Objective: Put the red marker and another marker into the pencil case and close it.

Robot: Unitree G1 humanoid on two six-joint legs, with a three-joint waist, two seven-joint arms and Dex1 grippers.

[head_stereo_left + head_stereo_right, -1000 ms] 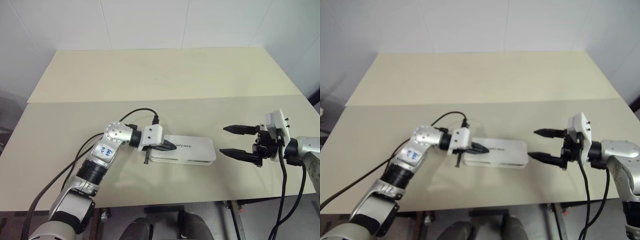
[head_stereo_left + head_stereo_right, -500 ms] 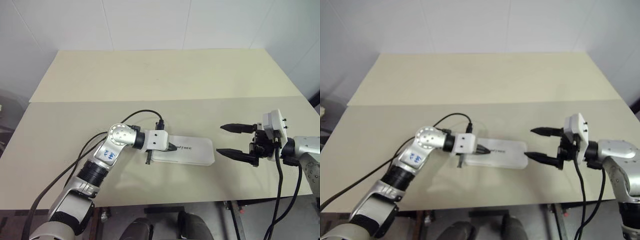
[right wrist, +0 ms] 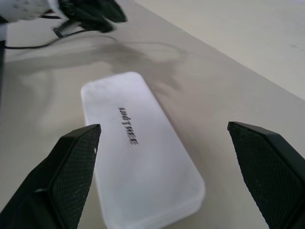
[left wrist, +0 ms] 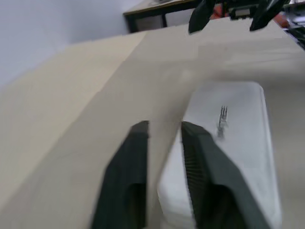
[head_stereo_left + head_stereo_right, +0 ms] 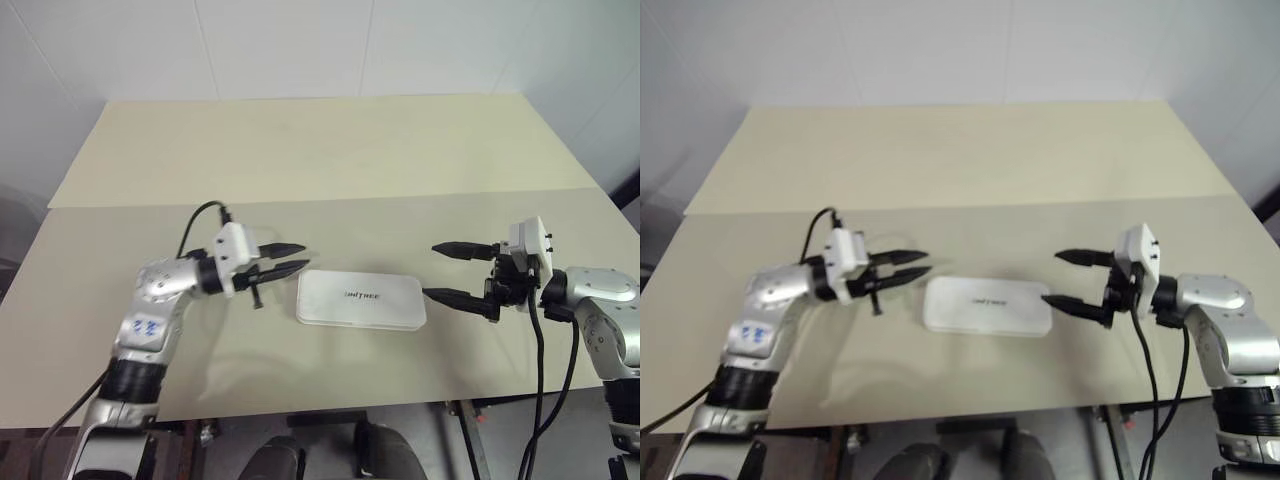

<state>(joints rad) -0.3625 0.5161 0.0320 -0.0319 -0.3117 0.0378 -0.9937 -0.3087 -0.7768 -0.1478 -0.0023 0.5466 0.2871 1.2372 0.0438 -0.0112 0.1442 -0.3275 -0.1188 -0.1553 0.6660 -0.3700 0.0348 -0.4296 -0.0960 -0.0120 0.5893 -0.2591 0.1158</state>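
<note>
**Two end effectors flanked a closed pencil case**

Two end effectors stood at either end of the pencil case (image 5: 361,300), which lay flat on the desk (image 5: 300,150) with its lid down and the printed name facing up. No marker was visible on the desk, so both were judged to be inside already, though the shut lid hid them. The task looked to be at or near its last step: making sure the case was properly closed.

The left end effector (image 5: 287,258) hovered just beside the case's left end, apart from it, its fingers (image 4: 128,176) a narrow gap apart and holding nothing. The right end effector (image 5: 452,271) stood just off the case's right end, its fingers spread wide and empty, one above the other, with the case lying ahead of them in the right wrist view.

To finish well, the lid should be checked along its whole front edge; from these views it could not be told whether the latch had fully seated. If a press was still needed, it would best come straight down on the lid near the opening edge, with the other end effector steadying the far end so the light case did not slide on the smooth desk. Pushing sideways risked skating it toward the desk's near edge. If the lid was already seated, both arms needed only to draw clear without brushing it.
</note>
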